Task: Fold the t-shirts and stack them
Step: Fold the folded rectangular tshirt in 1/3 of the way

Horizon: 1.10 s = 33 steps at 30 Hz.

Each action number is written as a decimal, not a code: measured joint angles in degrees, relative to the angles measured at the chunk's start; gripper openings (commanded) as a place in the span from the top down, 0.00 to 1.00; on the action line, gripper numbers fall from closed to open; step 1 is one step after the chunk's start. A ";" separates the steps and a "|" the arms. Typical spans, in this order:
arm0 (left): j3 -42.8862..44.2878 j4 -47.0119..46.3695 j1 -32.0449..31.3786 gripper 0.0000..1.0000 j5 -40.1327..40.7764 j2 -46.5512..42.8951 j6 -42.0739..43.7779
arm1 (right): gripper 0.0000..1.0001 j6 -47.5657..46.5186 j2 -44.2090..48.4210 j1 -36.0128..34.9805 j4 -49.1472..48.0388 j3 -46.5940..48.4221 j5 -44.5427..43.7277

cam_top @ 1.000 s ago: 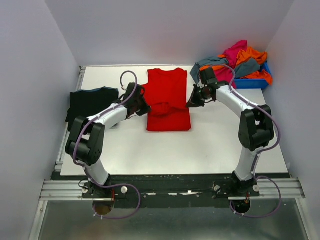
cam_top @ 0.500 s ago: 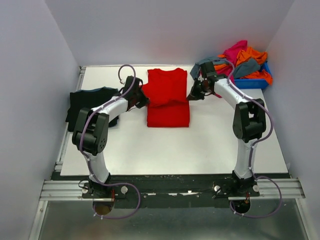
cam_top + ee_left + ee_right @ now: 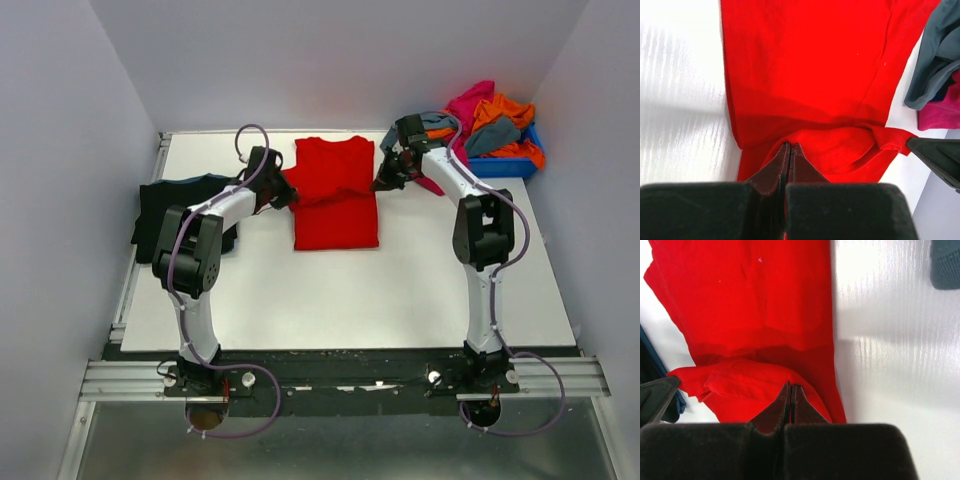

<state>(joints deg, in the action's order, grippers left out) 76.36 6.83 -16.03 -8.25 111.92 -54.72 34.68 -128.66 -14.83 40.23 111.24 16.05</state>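
The red t-shirt (image 3: 335,195) is laid out mid-table, a bit toward the far side of the white table (image 3: 350,290), with its near part doubled back over itself, so the layer underneath is mostly covered. The left gripper (image 3: 284,197) is set at the shirt's left edge and the right gripper (image 3: 380,182) at its right edge. From above, both sets of tips are pretty much lost against the dark wrist hardware and the red cloth. In the wrist views each pair of fingers is seen pressed tight together with a raised fold of red bunched right at the tips. So the folded edge is being pinched on both sides, though the sliver of cloth between the pads can't actually be made out. A black t-shirt (image 3: 180,205) with blue trim is spread at the left edge, partly blocked by the left arm. At the far right, a pile of t-shirts (image 3: 485,115) in magenta, orange and grey-teal is heaped in the blue bin (image 3: 505,166). Most of the bin is buried, and a grey-teal bit is spilled onto the table just beside the right gripper.
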 measured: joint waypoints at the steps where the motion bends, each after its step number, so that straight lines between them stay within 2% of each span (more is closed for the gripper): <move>1: 0.04 -0.15 0.09 1.00 -0.13 0.09 -0.04 | 0.94 -0.02 -0.55 0.02 0.07 0.46 0.17; 2: 0.04 -0.39 0.20 0.89 -0.24 0.28 -0.20 | 0.84 0.00 -1.11 0.04 0.17 0.94 0.26; 3: 0.07 -0.55 0.24 0.71 -0.31 0.46 -0.22 | 0.71 -0.02 -1.70 0.07 0.17 1.31 0.31; 4: 0.07 -1.07 0.33 0.56 -0.92 0.85 -0.15 | 0.65 0.04 -2.27 0.07 0.22 1.70 0.33; 6: 0.24 -2.10 0.46 0.43 -2.16 1.73 -0.13 | 0.56 0.04 -2.95 0.07 0.33 1.86 0.28; 9: 1.46 -2.71 0.59 0.31 -4.35 3.26 0.98 | 0.48 -0.26 -2.47 0.09 0.22 0.42 0.04; 13: -0.33 -3.34 0.59 0.29 -5.33 1.36 2.62 | 0.48 -0.72 3.21 0.26 -0.94 -8.94 -1.51; 17: -7.87 -3.80 0.59 0.36 -5.33 -6.88 4.63 | 0.50 -1.09 15.98 0.31 -4.24 -25.68 -2.01; 21: -16.06 -5.35 -0.09 0.37 -5.38 -15.10 6.40 | 0.52 -1.77 24.92 0.28 -7.19 -34.73 -1.88; 22: -17.51 -5.53 -0.39 0.39 -5.44 -16.35 6.62 | 0.53 -1.99 25.97 0.26 -8.04 -36.04 -1.73; 24: -21.11 -6.01 -1.38 0.53 -5.44 -18.18 6.93 | 0.59 -2.45 26.99 0.04 -9.77 -38.47 -1.49; 25: -22.45 -6.01 -1.66 0.56 -5.46 -18.47 6.93 | 0.61 -2.69 27.06 -0.24 -10.60 -39.74 -1.36; 33: -27.69 -5.25 -2.47 0.51 -5.49 -18.51 8.20 | 0.60 -3.37 26.16 -2.01 -13.64 -45.24 1.27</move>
<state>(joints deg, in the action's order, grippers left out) 48.66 1.58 -18.50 -13.74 93.41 -46.52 31.31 -102.50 -16.84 26.59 66.00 17.32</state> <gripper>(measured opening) 0.481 0.384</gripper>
